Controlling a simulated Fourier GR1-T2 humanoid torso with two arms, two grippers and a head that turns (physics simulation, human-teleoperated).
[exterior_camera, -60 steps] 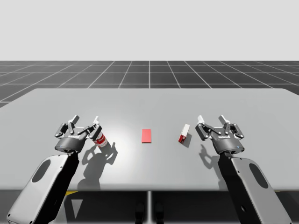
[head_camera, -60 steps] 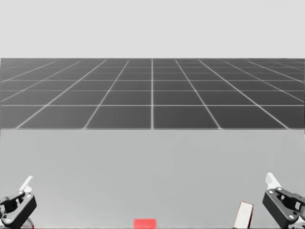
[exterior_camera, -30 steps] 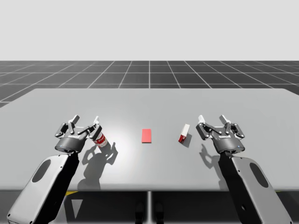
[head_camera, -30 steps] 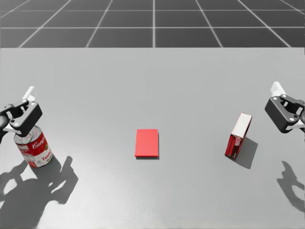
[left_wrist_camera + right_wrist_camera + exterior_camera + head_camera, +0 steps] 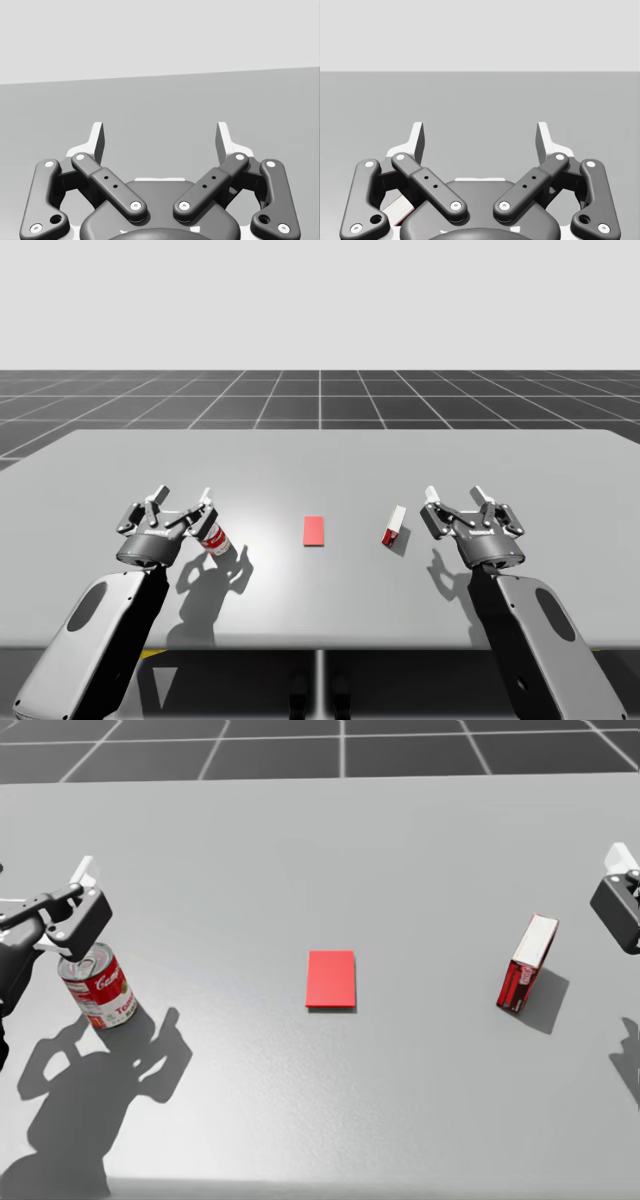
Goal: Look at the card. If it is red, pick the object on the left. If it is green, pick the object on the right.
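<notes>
A red card [image 5: 314,531] [image 5: 331,979] lies flat at the table's middle. On its left a red-and-white can [image 5: 212,537] [image 5: 98,986] stands upright. My left gripper [image 5: 180,502] [image 5: 160,137] hovers open just beside and above the can, with nothing between its fingers. To the card's right a small red-and-white box [image 5: 393,526] [image 5: 527,965] stands on end. Right of that box my right gripper [image 5: 453,498] [image 5: 480,137] is open and holds nothing. A corner of the box [image 5: 396,210] peeks out under it.
The grey table [image 5: 320,460] stretches wide beyond the three things. Its front edge runs close below both forearms. A dark tiled floor lies past the far edge.
My head has turned downward, so the card, can and box have come fully into the head view. Both arms and the objects have hardly moved.
</notes>
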